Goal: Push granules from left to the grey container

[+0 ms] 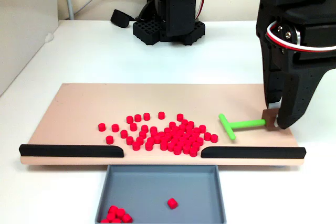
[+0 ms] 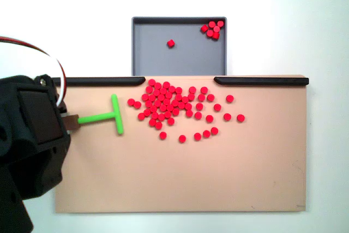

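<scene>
Many red granules (image 1: 167,132) (image 2: 177,107) lie in a loose heap on the beige board, close to the gap between two black strips. The grey container (image 1: 142,184) (image 2: 152,53) sits beyond that gap and holds several granules, one cluster in a corner (image 1: 118,215) (image 2: 212,29) and one lone piece (image 1: 172,203) (image 2: 170,43). My gripper (image 1: 274,123) (image 2: 70,122) is shut on the handle end of the green T-shaped pusher (image 1: 239,125) (image 2: 103,116). The pusher's crossbar stands just beside the heap, apart from it.
Black strips (image 1: 71,150) (image 1: 252,152) line the board's edge (image 2: 180,189) on both sides of the gap. A black arm base (image 1: 168,24) and cables stand at the back of the white table.
</scene>
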